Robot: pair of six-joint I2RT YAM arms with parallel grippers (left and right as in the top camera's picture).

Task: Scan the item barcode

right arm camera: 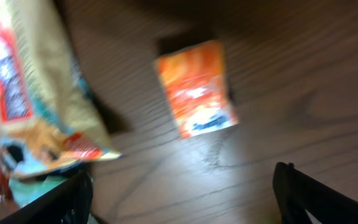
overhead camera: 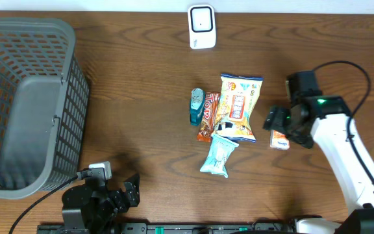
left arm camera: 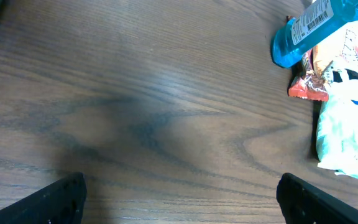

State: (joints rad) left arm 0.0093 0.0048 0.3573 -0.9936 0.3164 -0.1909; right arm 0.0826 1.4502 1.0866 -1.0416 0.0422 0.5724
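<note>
A white barcode scanner (overhead camera: pixel 201 26) stands at the table's far edge. A small orange packet (overhead camera: pixel 279 139) (right arm camera: pixel 196 87) lies flat on the wood at the right. My right gripper (overhead camera: pixel 278 121) (right arm camera: pixel 182 199) hovers just beside it, open, with only bare table between its fingers; the packet lies ahead of the tips, untouched. The wrist view is blurred. At the near left edge my left gripper (overhead camera: pixel 132 190) (left arm camera: pixel 180 202) is open and holds nothing, over bare wood.
A pile sits mid-table: a chips bag (overhead camera: pixel 239 107) (right arm camera: pixel 23 106), a blue bottle (overhead camera: pixel 197 107) (left arm camera: pixel 309 28), a red-orange wrapper (overhead camera: pixel 208 117) (left arm camera: pixel 308 84) and a pale teal packet (overhead camera: pixel 218 156) (left arm camera: pixel 342 134). A grey mesh basket (overhead camera: pixel 76 97) stands at the left.
</note>
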